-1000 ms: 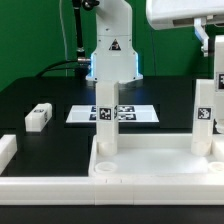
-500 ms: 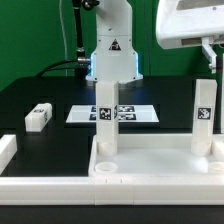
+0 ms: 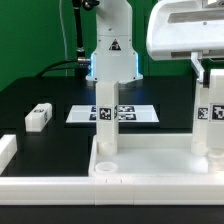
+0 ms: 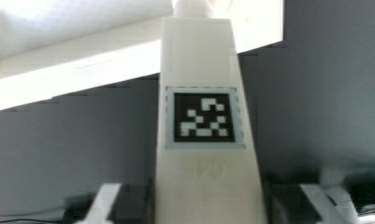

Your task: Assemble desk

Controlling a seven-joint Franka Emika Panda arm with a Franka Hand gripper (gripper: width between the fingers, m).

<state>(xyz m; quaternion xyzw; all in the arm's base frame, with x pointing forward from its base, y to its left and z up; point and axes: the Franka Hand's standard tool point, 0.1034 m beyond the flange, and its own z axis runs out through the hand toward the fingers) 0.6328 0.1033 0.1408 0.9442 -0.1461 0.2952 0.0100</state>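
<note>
The white desk top [image 3: 150, 172] lies at the front with its raised rim up. Two white tagged legs stand upright in it, one at the exterior view's left [image 3: 107, 118] and one at the right [image 3: 205, 125]. My gripper [image 3: 206, 74] hangs beside the top end of the right leg. In the wrist view another leg [image 4: 205, 110] runs between my fingers [image 4: 109, 200]. The gripper [image 4: 207, 206] is closed on the leg. A fourth leg [image 3: 38, 117] lies loose on the black table at the left.
The marker board [image 3: 84, 114] lies flat behind the desk top, in front of the robot base [image 3: 110, 55]. A low white rail [image 3: 5, 150] edges the table at the exterior view's left. A green backdrop closes the rear.
The gripper has come down and toward the exterior view's left, from higher up to beside the right leg's top end. The jaws keep the same width. The standing legs and desk top have not moved.
</note>
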